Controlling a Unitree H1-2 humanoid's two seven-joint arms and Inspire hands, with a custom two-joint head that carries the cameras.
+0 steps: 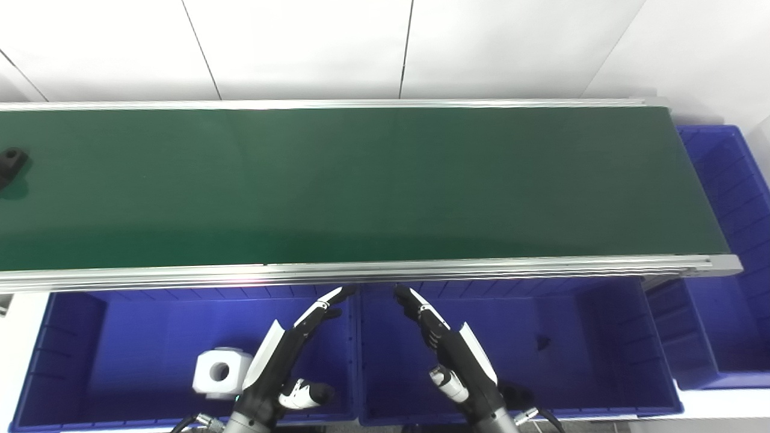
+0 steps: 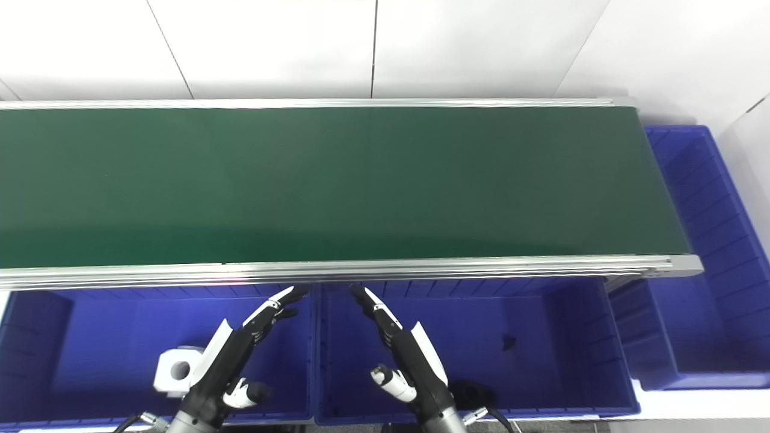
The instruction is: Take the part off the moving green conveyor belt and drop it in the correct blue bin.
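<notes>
A small black part [image 1: 12, 161] lies on the green conveyor belt [image 1: 361, 180] at its far left edge; the right eye view does not show it. My left hand [image 1: 289, 355] hovers open over the left blue bin [image 1: 78, 361], fingers stretched toward the belt's near rail. My right hand [image 1: 448, 349] hovers open over the middle blue bin [image 1: 601, 337], also holding nothing. Both hands are far from the black part.
A white block with a round hole [image 1: 219, 373] rests in the left bin beside my left hand. A small black piece [image 1: 543, 343] lies in the middle bin. A third blue bin [image 1: 731, 252] stands past the belt's right end. A white wall is behind.
</notes>
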